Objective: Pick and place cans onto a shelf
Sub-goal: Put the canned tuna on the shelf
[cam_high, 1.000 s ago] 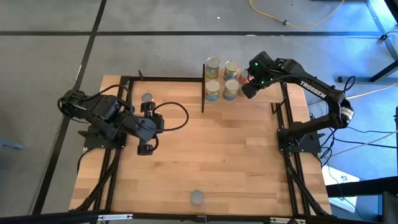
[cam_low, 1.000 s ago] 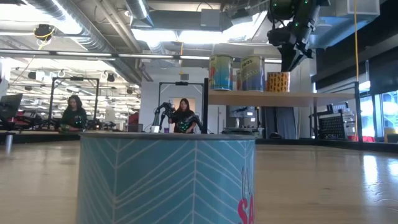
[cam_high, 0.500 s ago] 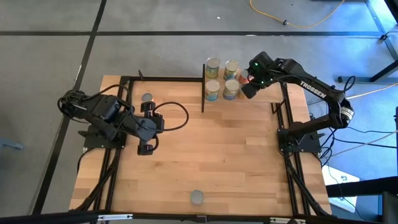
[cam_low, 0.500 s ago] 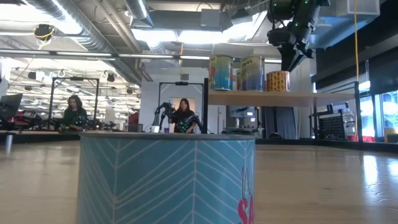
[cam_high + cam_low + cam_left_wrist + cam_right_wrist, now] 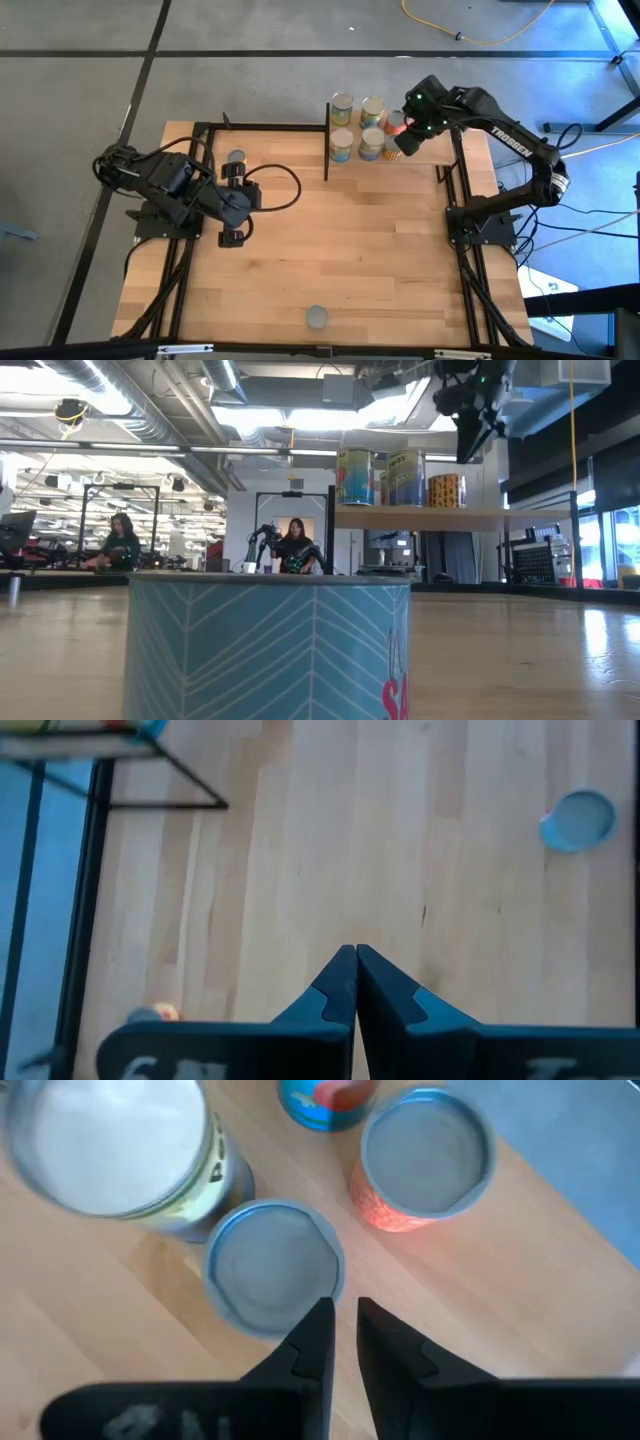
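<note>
Orange can (image 5: 425, 1160) stands beside grey-topped can (image 5: 274, 1264) on shelf (image 5: 432, 150).

Bright ceiling lamps (image 5: 270, 415) light the room evenly; the near teal patterned can (image 5: 270, 650) looks soft and blurred.
</note>
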`<state>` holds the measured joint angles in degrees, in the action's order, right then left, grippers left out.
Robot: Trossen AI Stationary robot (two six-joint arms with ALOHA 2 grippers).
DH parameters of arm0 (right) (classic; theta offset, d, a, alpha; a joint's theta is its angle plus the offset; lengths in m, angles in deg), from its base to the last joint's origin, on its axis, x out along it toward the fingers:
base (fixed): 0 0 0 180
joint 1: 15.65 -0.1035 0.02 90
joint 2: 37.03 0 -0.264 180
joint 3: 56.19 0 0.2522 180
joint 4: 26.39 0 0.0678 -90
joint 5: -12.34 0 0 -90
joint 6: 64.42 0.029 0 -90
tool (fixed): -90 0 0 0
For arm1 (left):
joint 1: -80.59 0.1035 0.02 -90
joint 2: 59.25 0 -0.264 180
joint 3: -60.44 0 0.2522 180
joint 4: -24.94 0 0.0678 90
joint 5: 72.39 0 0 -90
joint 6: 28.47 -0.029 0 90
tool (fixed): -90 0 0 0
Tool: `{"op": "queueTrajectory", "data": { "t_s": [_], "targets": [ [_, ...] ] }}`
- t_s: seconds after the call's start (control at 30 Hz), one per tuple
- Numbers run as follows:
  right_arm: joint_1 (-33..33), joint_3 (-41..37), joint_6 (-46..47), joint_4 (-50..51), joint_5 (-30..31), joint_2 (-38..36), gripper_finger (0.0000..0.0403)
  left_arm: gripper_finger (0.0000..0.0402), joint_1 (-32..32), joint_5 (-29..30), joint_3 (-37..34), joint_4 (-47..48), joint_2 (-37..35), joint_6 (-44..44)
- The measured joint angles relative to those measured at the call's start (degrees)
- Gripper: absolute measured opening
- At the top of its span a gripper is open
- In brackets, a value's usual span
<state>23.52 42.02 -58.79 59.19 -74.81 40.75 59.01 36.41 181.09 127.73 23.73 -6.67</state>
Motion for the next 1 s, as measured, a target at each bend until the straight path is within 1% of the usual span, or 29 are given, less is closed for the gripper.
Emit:
{"op": "queueTrajectory", "data": {
  "t_s": [0.17, 0.27, 0.33, 0.5, 0.63, 0.83, 1.0],
  "targets": [
    [-1.35, 6.47, -0.07, 4.75, 0.04, -0.04, 0.0043, 0.0, -0.02, -0.07, 0.0, 1.01, 0.0, 5.05],
    [-2.87, 9.76, -0.13, 6.22, 0.01, -0.02, 0.0022, 0.0, -0.02, -0.41, 0.0, 1.01, 0.0, 6.53],
    [-4.0, 11.93, -0.13, 7.01, -0.02, -0.09, 0.0007, 0.0, -0.02, -1.62, 0.0, 1.01, 0.0, 7.77],
    [-7.21, 16.75, -0.12, 8.19, -0.02, -0.06, 0.0011, 0.0, -1.39, -2.87, -0.56, 0.15, -0.07, 10.42],
    [-9.87, 20.1, 1.29, 8.81, -0.07, -0.07, 0.0006, 0.0, -2.92, -6.83, -5.49, -5.74, 0.13, 12.6],
    [-14.3, 23.66, 3.25, 9.53, -0.13, -0.08, 0.0009, 0.0001, -5.8, -9.37, -13.36, -11.18, 0.42, 15.66],
    [-17.23, 24.26, 3.3, 9.6, -0.13, -0.07, 0.0009, 0.0022, -6.29, -11.86, -18.34, -15.78, 0.37, 18.88]
  ]
}}
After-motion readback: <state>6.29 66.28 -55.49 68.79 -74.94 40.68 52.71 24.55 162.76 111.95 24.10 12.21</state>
